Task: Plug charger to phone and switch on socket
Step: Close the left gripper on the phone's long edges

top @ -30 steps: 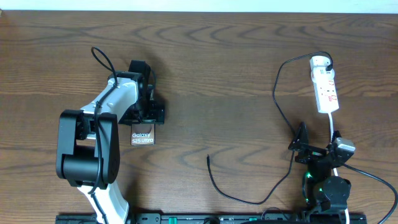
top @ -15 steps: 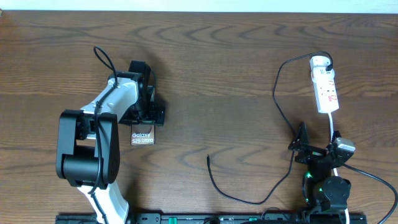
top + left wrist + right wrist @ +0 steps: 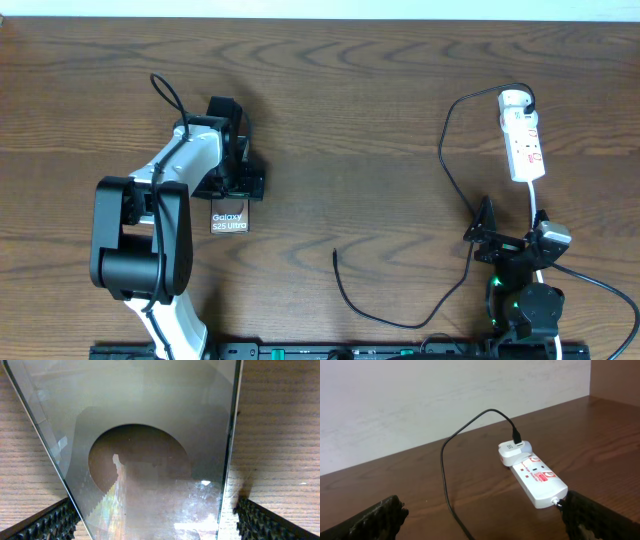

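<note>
The phone (image 3: pixel 229 220) lies flat on the table, dark, with white "Galaxy S25 Ultra" lettering at its near end. My left gripper (image 3: pixel 235 190) is over its far end, open, one finger on each side of it. In the left wrist view the glossy phone (image 3: pixel 150 425) fills the space between the fingers (image 3: pixel 155 522), with a thin gap at the right finger. The charger cable (image 3: pixel 445 140) runs from a white adapter in the socket (image 3: pixel 524 140) down to its free tip (image 3: pixel 334 254). My right gripper (image 3: pixel 515 235) is open and empty below the socket. The right wrist view (image 3: pixel 482 510) shows the socket (image 3: pixel 535 477) and cable (image 3: pixel 445 475).
The white socket cord (image 3: pixel 538 205) runs down past my right arm. The cable's long loop (image 3: pixel 400 325) lies on the table near the front edge. A pale wall (image 3: pixel 420 400) stands behind the table's far edge.
</note>
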### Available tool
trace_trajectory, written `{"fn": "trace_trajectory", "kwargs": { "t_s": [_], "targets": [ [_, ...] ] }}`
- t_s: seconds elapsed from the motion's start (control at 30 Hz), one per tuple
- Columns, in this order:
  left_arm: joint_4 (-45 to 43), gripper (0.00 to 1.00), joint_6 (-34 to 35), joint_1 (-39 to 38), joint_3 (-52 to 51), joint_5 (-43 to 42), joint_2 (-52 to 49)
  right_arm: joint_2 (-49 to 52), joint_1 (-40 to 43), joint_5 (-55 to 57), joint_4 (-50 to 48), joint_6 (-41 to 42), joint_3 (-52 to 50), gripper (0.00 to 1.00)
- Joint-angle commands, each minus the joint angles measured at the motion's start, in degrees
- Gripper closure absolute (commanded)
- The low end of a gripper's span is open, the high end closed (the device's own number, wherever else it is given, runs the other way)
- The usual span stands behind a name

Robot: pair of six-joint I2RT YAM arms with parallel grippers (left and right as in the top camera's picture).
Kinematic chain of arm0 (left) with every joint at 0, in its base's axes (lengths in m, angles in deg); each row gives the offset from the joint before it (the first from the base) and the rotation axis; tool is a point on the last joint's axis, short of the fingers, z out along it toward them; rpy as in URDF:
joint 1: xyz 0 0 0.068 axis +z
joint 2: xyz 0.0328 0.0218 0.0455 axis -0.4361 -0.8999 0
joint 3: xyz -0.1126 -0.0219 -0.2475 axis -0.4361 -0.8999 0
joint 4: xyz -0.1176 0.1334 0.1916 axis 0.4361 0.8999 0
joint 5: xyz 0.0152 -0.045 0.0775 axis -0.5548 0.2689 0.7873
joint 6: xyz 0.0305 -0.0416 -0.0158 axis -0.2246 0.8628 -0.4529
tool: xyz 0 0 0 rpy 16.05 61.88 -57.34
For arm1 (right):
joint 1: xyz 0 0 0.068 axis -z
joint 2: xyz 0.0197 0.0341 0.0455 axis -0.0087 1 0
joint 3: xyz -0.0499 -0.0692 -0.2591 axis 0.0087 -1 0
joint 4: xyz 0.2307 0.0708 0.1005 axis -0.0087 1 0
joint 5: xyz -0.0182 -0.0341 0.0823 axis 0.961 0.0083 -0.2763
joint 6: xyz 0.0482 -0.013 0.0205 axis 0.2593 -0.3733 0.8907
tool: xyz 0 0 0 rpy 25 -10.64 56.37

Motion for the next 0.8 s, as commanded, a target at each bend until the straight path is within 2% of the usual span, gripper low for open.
{"fn": "trace_trajectory", "kwargs": {
  "t_s": [0.0,0.77],
  "targets": [
    [-0.94,0.02,-1.44,-0.17,-0.79,0.17,-0.39,-0.04,-0.61,0.28,0.22,-0.72,-0.04,0.01],
    [0.02,0.02,-1.44,-0.17,-0.79,1.92,-0.39,-0.04,-0.61,0.28,0.22,-0.72,-0.04,0.01]
  ]
}}
